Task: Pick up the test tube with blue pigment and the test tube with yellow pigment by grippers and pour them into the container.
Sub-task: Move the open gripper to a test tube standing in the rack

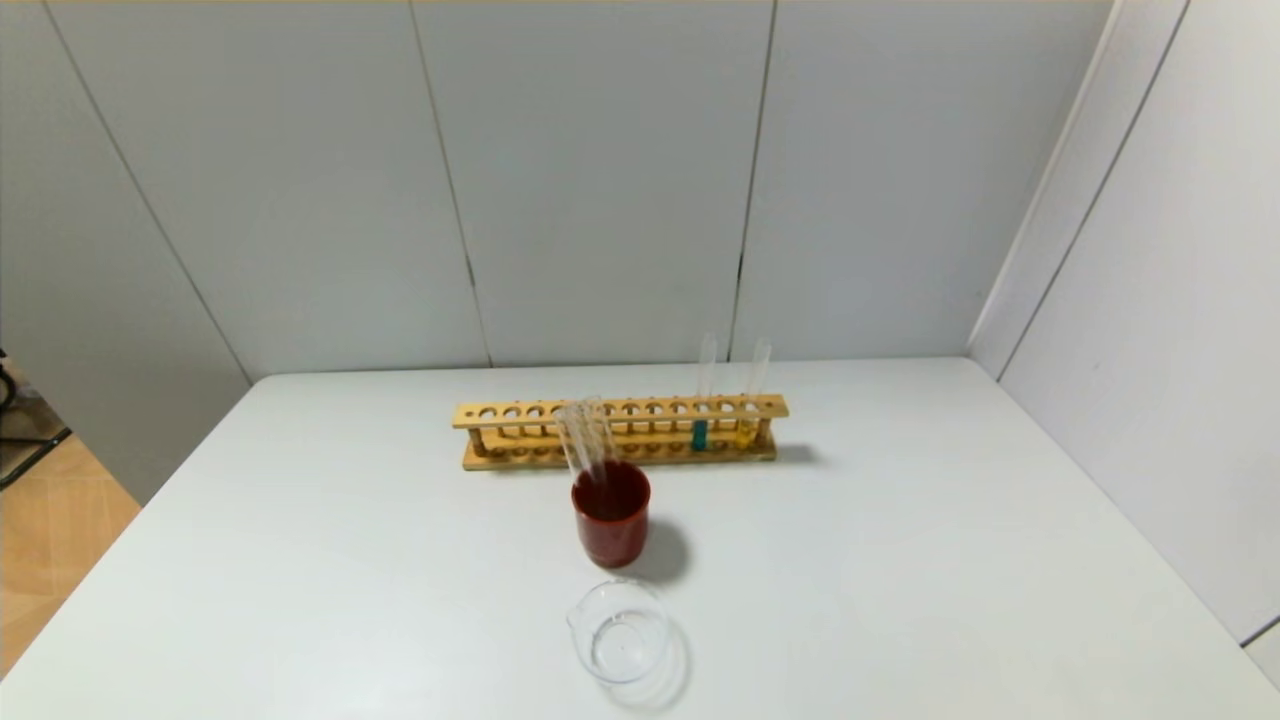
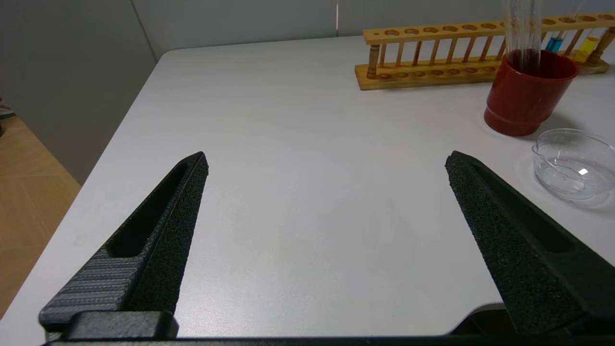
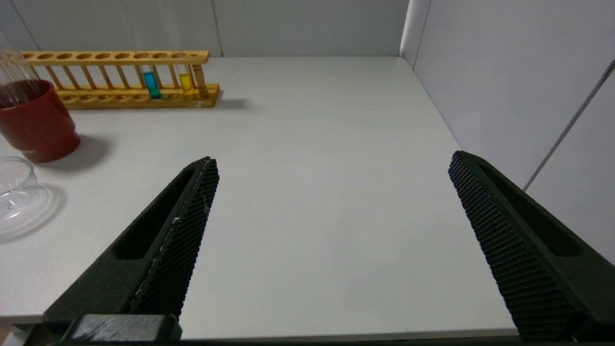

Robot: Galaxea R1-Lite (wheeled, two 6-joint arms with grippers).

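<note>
The test tube with blue pigment (image 1: 700, 432) stands upright in a wooden rack (image 1: 560, 413) at the back of the table, and the test tube with yellow pigment (image 1: 746, 430) stands beside it near the rack's right end. Both tubes also show in the right wrist view, blue (image 3: 153, 84) and yellow (image 3: 186, 82). The container (image 1: 620, 632), a low clear glass beaker, sits near the front edge. My left gripper (image 2: 326, 161) hangs open over the near left of the table, holding nothing. My right gripper (image 3: 334, 161) is open and empty at the near right. Neither arm shows in the head view.
A dark-red cup (image 1: 611, 524) with several colourless tubes (image 1: 588, 438) leaning in it stands between the rack and the container. The white table (image 1: 950, 560) meets a wall panel on the right (image 3: 504, 72). Floor shows past the table's left edge (image 2: 29, 182).
</note>
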